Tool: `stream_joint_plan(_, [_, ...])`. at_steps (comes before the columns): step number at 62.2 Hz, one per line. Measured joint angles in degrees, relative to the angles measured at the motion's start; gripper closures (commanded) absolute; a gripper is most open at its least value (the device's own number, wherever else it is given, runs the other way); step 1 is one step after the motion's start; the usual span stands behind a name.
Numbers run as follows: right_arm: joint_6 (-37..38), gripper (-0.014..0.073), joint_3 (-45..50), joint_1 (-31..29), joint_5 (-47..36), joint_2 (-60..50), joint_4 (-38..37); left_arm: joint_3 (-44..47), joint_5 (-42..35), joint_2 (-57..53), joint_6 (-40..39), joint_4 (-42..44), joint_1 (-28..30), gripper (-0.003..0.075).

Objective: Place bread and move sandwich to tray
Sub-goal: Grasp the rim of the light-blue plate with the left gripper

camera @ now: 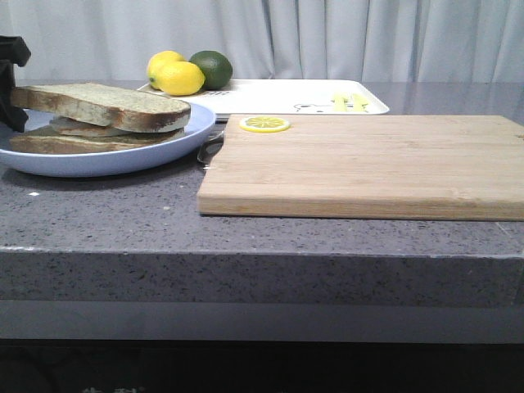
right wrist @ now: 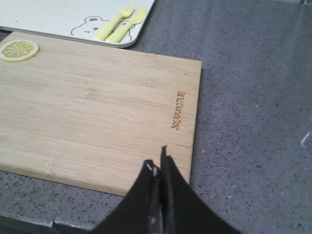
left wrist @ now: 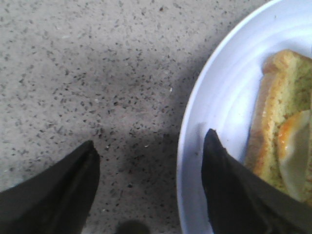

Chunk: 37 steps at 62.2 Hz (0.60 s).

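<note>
bread [camera: 102,105]: stacked on the sandwich [camera: 82,139], long axis left-right (slightly tilted)
sandwich: held on blue plate [camera: 123,158], far left
tray [camera: 278,97]: set behind cutting board [camera: 368,164]
left gripper [left wrist: 148,161]: spread wide, plate rim straddled
right gripper [right wrist: 159,168]: clenched, nothing held

Wooden cutting board [camera: 368,164] on grey counter [camera: 106,205], lemon slice [camera: 264,124], lemons [camera: 174,74], lime [camera: 212,68]
</note>
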Motion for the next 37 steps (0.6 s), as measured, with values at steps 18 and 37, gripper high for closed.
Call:
stream_joint_plan(18, [0.00, 0.0703, 0.00, 0.00, -0.14, 0.00, 0.00, -0.23, 0.05, 0.84, 0.00, -0.49, -0.52, 0.0696])
stream_joint_plan(37, [0.00, 0.0703, 0.00, 0.00, -0.18, 0.00, 0.08, -0.64, 0.18, 0.84, -0.22, -1.45, -0.36, 0.0737])
